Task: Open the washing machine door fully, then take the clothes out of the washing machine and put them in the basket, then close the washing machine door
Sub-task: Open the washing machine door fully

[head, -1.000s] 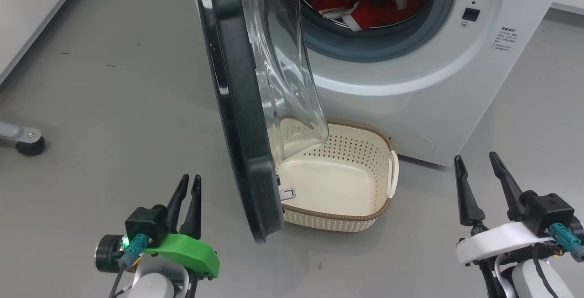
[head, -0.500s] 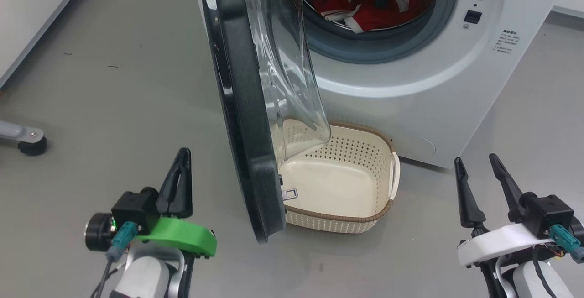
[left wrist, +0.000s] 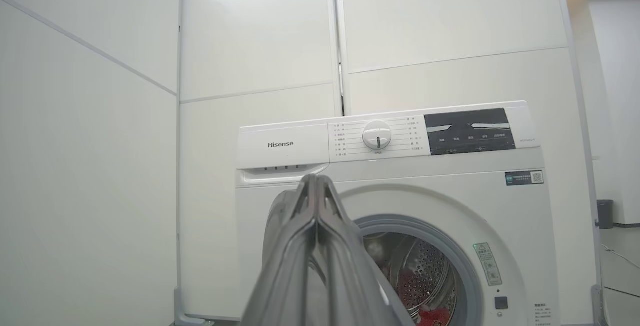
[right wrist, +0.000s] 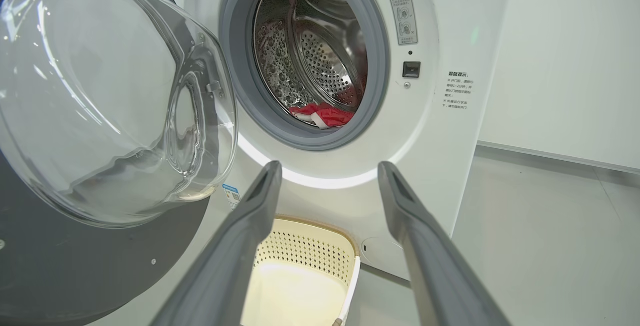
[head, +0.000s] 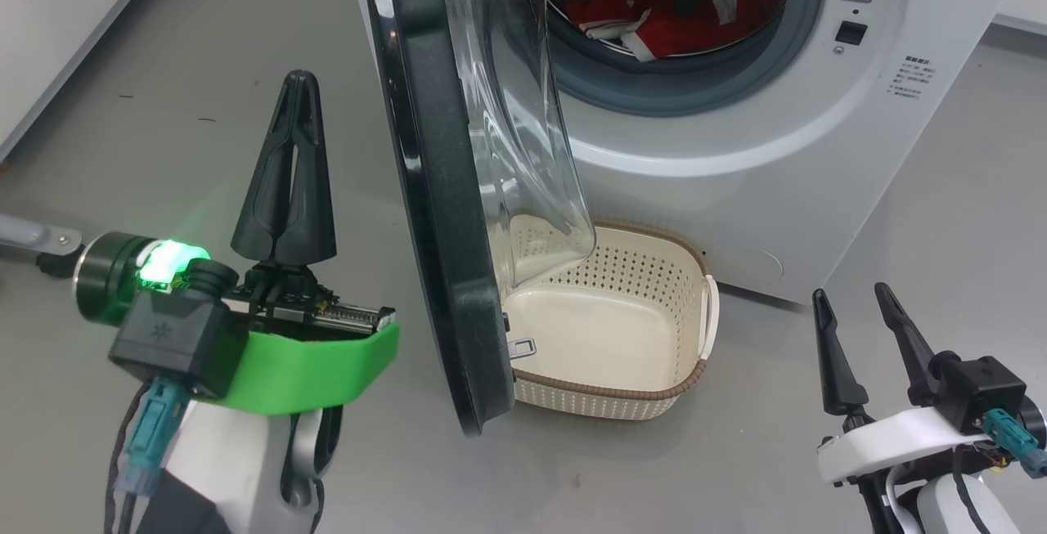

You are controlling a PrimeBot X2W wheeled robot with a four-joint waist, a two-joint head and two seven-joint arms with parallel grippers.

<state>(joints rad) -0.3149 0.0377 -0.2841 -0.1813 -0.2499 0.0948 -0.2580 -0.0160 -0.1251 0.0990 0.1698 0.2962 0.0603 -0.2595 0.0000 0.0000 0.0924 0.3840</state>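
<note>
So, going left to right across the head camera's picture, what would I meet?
Left gripper, dark fingers shut → round black-rimmed glass washing machine door → cream perforated plastic basket → right gripper, fingers open.

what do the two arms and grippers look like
Left gripper: two long dark tapered fingers, a bright green bracket, a glowing green light, a teal plug on a dark cable, a pale forearm. Right gripper: the same dark fingers, a white bracket, a teal plug.

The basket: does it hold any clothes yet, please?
No, the basket is empty inside, and the red clothes lie in the washing machine drum.
</note>
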